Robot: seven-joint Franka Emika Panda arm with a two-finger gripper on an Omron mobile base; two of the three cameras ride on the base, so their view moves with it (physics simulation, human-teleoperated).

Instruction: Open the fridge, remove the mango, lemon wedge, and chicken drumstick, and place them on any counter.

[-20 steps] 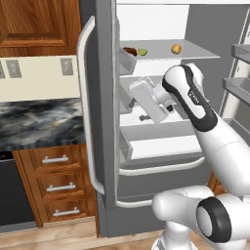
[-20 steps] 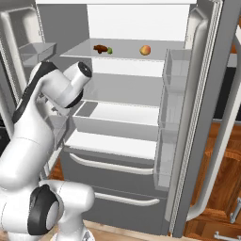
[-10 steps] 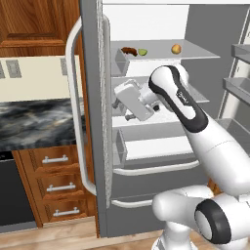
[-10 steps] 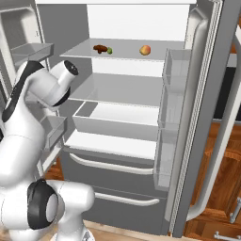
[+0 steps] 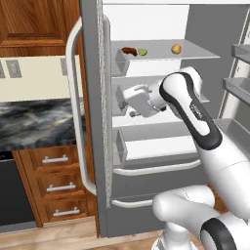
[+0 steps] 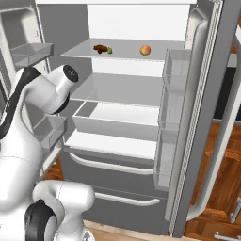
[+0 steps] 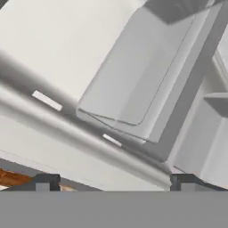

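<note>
fridge (image 6: 117, 155): both doors open | gripper (image 5: 133, 104): jaws wide apart, nothing held (inside the fridge) | chicken drumstick (image 6: 99, 48), lemon wedge (image 6: 109, 50), mango (image 6: 145, 50): seen on the top shelf

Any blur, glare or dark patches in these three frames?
Left base view: sharp, flat lighting, no glare; small orange-yellow mango on the tall grey fridge's top shelf reads clearly. Right base view: equally crisp, soft shading under shelves. Hand view: sharp, white door bin edges crisp, open end effector fingertips dark at the bottom.
</note>
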